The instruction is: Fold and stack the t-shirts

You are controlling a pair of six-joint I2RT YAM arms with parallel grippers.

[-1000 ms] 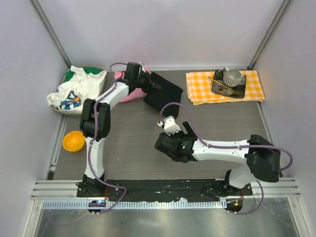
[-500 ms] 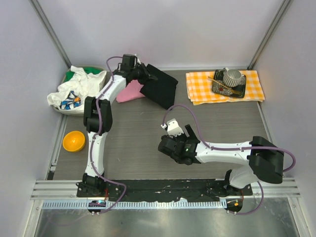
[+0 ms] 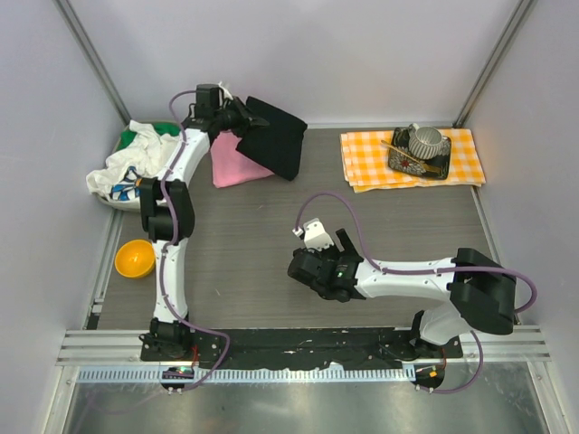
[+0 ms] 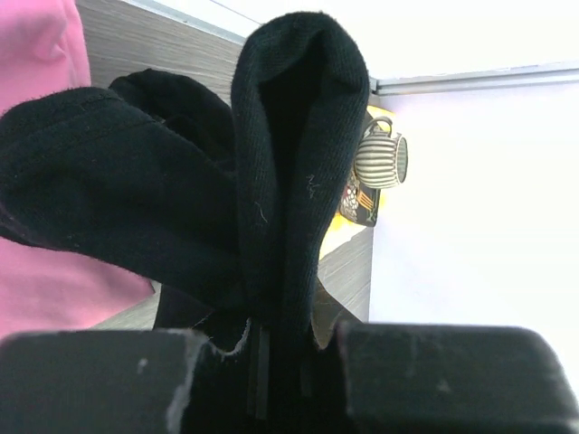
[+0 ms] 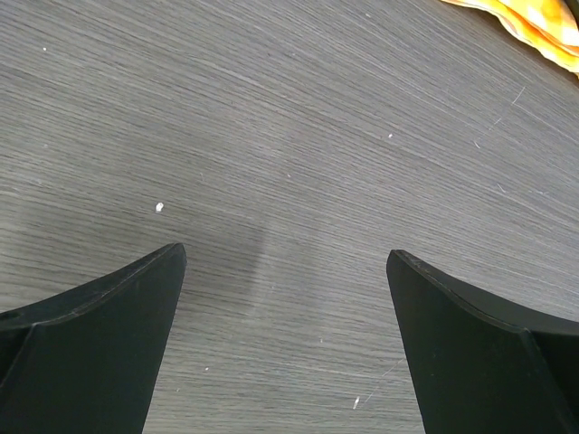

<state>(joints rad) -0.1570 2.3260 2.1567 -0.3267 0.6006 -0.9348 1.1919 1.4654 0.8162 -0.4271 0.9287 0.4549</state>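
My left gripper [image 3: 242, 116] is shut on the folded black t-shirt [image 3: 276, 136], which hangs raised above the table at the back left. In the left wrist view the black t-shirt [image 4: 271, 181] fills the space between the jaws. Under and beside it lies the folded pink t-shirt [image 3: 231, 165], whose cloth [image 4: 36, 54] shows at the left edge of that view. My right gripper [image 3: 324, 242] stands open over bare table near the middle, its fingertips [image 5: 136, 298] wide apart with nothing between them.
An orange-and-white checked cloth [image 3: 362, 163] at the back right carries a dark tray with a striped cup [image 3: 425, 140]. A heap of white and green cloth [image 3: 140, 163] lies at the far left. An orange bowl [image 3: 135, 259] sits near the left edge.
My left arm has lifted the black t-shirt off the table and swung it back and left, bringing it partly over the pink t-shirt. The right arm has barely shifted.
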